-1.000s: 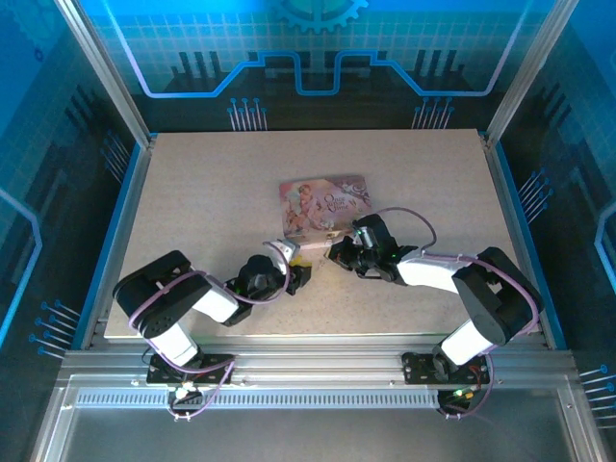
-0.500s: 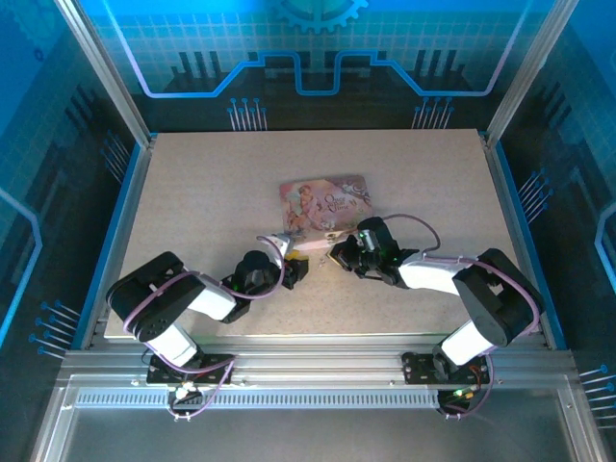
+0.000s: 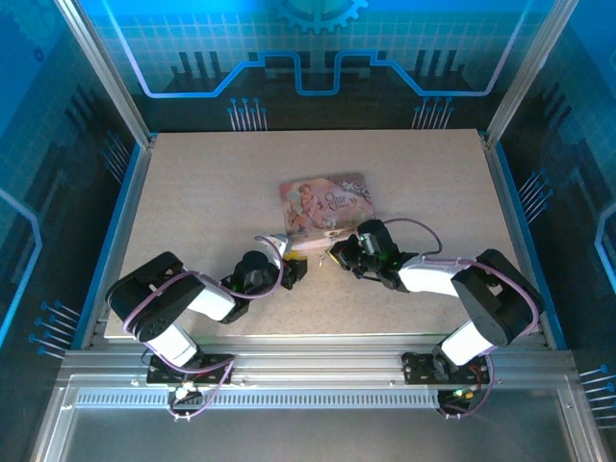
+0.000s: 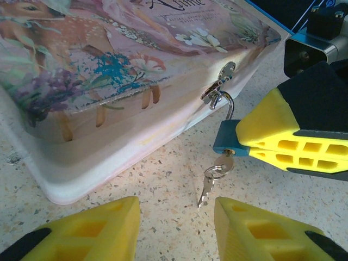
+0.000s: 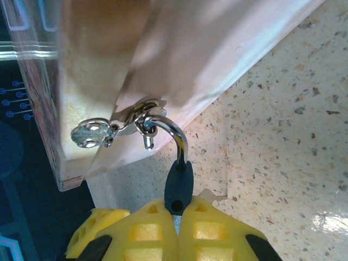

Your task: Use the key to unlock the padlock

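The right gripper (image 4: 272, 148) had its jaws clenched flat on the body of the padlock (image 4: 228, 142), pinching it from the 3 o'clock side in the left wrist view. In its own wrist view the two yellow tips met around the dark body. That grip looked meant to steady the lock so that it would not swing while the key was worked.

The left gripper (image 4: 176, 220) had its jaws released. They were spread at 6 o'clock with bare counter (image 4: 136, 179) between them, grasping nothing, and lined up below the key as if ready to close on it.

The padlock hung just off the near wall of the pink tin (image 4: 109, 76). Its shackle (image 5: 175, 136) was threaded through the hasp (image 4: 220, 81), and I judged it not yet unlocked. Its long axis ran from 12 to 6 o'clock in the left wrist view, with the shackle uppermost and the keyhole face turned down toward the counter.

The key (image 4: 222, 163) sat at that lower face, seemingly in the keyhole, though the pictures did not settle how deep. A small ring (image 4: 213, 172) hung from it, and a thin second blade dangled on toward 7 o'clock, its tip near the counter.

Seen from above, the two jaws met at the tin's 6 o'clock edge. The left arm reached in from 8 o'clock and the right arm from 4 o'clock.
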`<action>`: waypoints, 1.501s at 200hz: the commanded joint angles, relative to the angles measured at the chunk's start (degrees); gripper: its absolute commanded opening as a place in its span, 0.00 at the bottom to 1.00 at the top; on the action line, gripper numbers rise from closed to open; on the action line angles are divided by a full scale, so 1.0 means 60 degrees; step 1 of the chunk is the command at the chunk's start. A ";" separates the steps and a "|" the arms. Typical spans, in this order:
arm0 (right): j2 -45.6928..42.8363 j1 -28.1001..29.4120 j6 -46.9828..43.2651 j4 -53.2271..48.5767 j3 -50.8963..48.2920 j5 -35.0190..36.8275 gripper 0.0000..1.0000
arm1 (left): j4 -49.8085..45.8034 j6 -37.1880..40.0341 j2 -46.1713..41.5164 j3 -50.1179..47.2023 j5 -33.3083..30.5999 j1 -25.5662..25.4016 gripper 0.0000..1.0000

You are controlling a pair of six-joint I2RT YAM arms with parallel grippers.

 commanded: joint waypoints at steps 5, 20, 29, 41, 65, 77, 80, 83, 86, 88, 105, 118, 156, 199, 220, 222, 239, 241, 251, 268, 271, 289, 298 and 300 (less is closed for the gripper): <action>-0.0434 0.0170 0.0555 0.0290 -0.0071 0.0750 0.00 | 0.0508 -0.0187 0.0014 -0.0169 0.0249 0.0105 0.41; -0.0594 0.0262 0.0746 0.0058 -0.0026 0.1054 0.00 | 0.0532 -0.0187 0.0029 -0.0199 0.0245 0.0110 0.41; -0.0674 0.0307 0.0805 -0.0026 0.0017 0.1206 0.00 | 0.0562 -0.0187 0.0029 -0.0212 0.0243 0.0122 0.41; -0.0797 0.0404 0.0883 -0.0077 0.0046 0.1438 0.00 | 0.0579 -0.0178 0.0029 -0.0242 0.0241 0.0116 0.41; -0.1042 0.0591 0.0963 -0.0392 0.0136 0.1973 0.00 | 0.0696 -0.0173 0.0080 -0.0299 0.0242 0.0134 0.41; -0.1116 0.0638 0.0979 -0.0702 0.0218 0.2194 0.00 | 0.0800 -0.0185 0.0102 -0.0320 0.0254 0.0154 0.41; -0.1130 0.0658 0.0980 -0.0813 0.0253 0.2225 0.00 | 0.0830 -0.0187 0.0102 -0.0332 0.0256 0.0166 0.41; -0.1128 0.0662 0.0978 -0.0922 0.0288 0.2243 0.00 | 0.0852 -0.0187 0.0104 -0.0352 0.0256 0.0167 0.41; -0.1121 0.0659 0.0990 -0.1035 0.0329 0.2247 0.00 | 0.0880 -0.0185 0.0113 -0.0352 0.0269 0.0178 0.41; -0.1104 0.0662 0.0986 -0.1083 0.0348 0.2258 0.00 | 0.0895 -0.0187 0.0116 -0.0370 0.0270 0.0179 0.41; -0.0965 0.0660 0.1034 -0.1415 0.0432 0.2254 0.00 | 0.0999 -0.0202 0.0077 -0.0438 0.0286 0.0212 0.41; -0.0831 0.0669 0.1080 -0.1344 0.0409 0.2262 0.00 | 0.1037 -0.0187 0.0033 -0.0512 0.0289 0.0227 0.41; -0.0656 0.0609 0.0854 -0.1229 0.0208 0.2258 0.00 | 0.1067 -0.0160 -0.0182 -0.0766 0.0289 0.0300 0.41; -0.0557 0.0215 0.0331 -0.1209 0.0064 0.1992 0.00 | 0.0968 -0.0114 -0.0396 -0.0913 0.0293 0.0359 0.41; -0.0343 -0.0162 0.0237 -0.0638 0.0058 0.1506 0.00 | 0.0953 -0.0127 -0.0410 -0.0906 0.0306 0.0362 0.41; -0.0342 -0.0188 0.0223 -0.0585 0.0049 0.1494 0.00 | 0.0943 -0.0128 -0.0410 -0.0904 0.0302 0.0360 0.41; -0.0367 -0.0309 0.0034 -0.0365 0.0079 0.1543 0.00 | 0.0942 -0.0143 -0.0381 -0.0878 0.0326 0.0360 0.41; -0.0370 -0.0316 0.0011 -0.0355 0.0087 0.1558 0.00 | 0.0947 -0.0143 -0.0374 -0.0882 0.0328 0.0360 0.41; -0.0427 -0.0347 -0.0045 -0.0234 0.0057 0.1679 0.00 | 0.0937 -0.0144 -0.0356 -0.0859 0.0331 0.0362 0.41; -0.0500 -0.0370 -0.0158 0.0168 -0.0039 0.1868 0.00 | 0.0940 -0.0163 -0.0323 -0.0833 0.0351 0.0362 0.41; -0.0502 -0.0387 -0.0199 0.0231 -0.0054 0.1864 0.00 | 0.0946 -0.0161 -0.0316 -0.0835 0.0345 0.0360 0.41; -0.0488 -0.0428 -0.0501 0.0692 -0.0152 0.1831 0.00 | 0.0978 -0.0170 -0.0253 -0.0786 0.0384 0.0360 0.41; -0.0490 -0.0433 -0.0590 0.0981 -0.0290 0.1786 0.00 | 0.1041 -0.0173 -0.0196 -0.0779 0.0390 0.0360 0.41; -0.0488 -0.0435 -0.0618 0.1069 -0.0327 0.1773 0.00 | 0.1060 -0.0173 -0.0181 -0.0784 0.0388 0.0360 0.41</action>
